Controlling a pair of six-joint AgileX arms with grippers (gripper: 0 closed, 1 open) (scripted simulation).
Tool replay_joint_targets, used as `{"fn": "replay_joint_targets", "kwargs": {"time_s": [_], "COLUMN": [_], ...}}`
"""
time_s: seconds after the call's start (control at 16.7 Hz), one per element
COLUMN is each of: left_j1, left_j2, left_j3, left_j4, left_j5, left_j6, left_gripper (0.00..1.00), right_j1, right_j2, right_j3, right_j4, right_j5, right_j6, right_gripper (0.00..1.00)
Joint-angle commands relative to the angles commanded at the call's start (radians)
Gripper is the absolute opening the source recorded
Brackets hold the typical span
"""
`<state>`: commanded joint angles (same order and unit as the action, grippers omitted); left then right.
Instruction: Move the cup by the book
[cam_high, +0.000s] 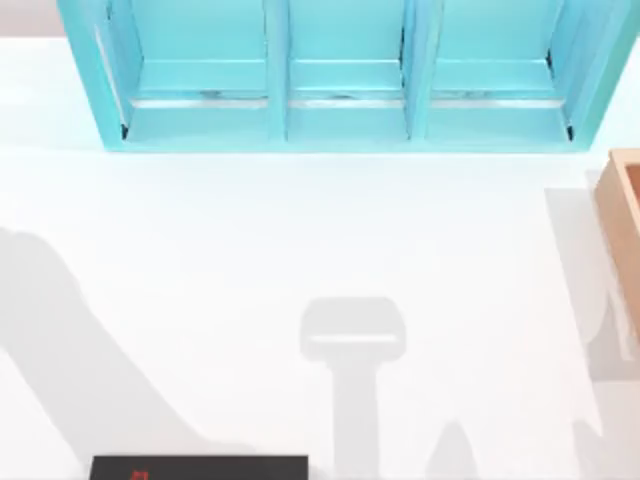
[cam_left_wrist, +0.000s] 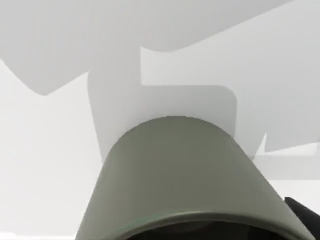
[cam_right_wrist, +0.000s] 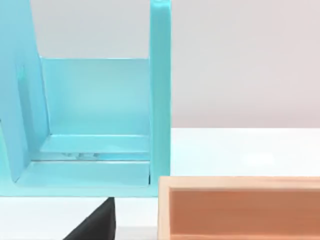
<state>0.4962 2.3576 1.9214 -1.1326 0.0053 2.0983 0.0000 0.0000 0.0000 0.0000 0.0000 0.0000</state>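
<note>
A grey-green cup (cam_left_wrist: 175, 175) is looming right under the left arm's wrist camera, its rounded wall rising against the white table (cam_left_wrist: 40, 150), which is stretching away beyond it under broad grey shadows. Whether the left gripper is clasping the cup or standing open around it cannot be told, but the right gripper is away from the cup. From above, the book (cam_high: 200, 467), a flat black slab with a small red mark, is lying at the near edge of the table toward the left. A tan wooden box (cam_high: 625, 210) is sitting at the right edge, and farthest back a teal shelf (cam_high: 340, 90) with three open bays is standing along the far side.
</note>
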Motion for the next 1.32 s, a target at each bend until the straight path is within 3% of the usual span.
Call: {"fn": "replay_joint_targets", "kwargs": {"time_s": [0.54, 0.96, 1.32], "left_j1": [-0.002, -0.003, -0.006], "left_j2": [-0.001, -0.025, -0.026], "left_j3": [0.003, 0.144, 0.145], "left_j4": [-0.004, -0.170, -0.179], "left_j5": [0.000, 0.000, 0.002], "left_j6": [0.000, -0.001, -0.009], "left_gripper": [0.00, 0.00, 0.00], "right_j1": [0.000, 0.000, 0.000], "right_j2": [0.000, 0.000, 0.000], "right_j3": [0.000, 0.000, 0.000], "right_j4": [0.000, 0.000, 0.000], "right_j5": [0.000, 0.000, 0.000], "right_j6": [0.000, 0.000, 0.000], "right_gripper": [1.00, 1.00, 1.00]}}
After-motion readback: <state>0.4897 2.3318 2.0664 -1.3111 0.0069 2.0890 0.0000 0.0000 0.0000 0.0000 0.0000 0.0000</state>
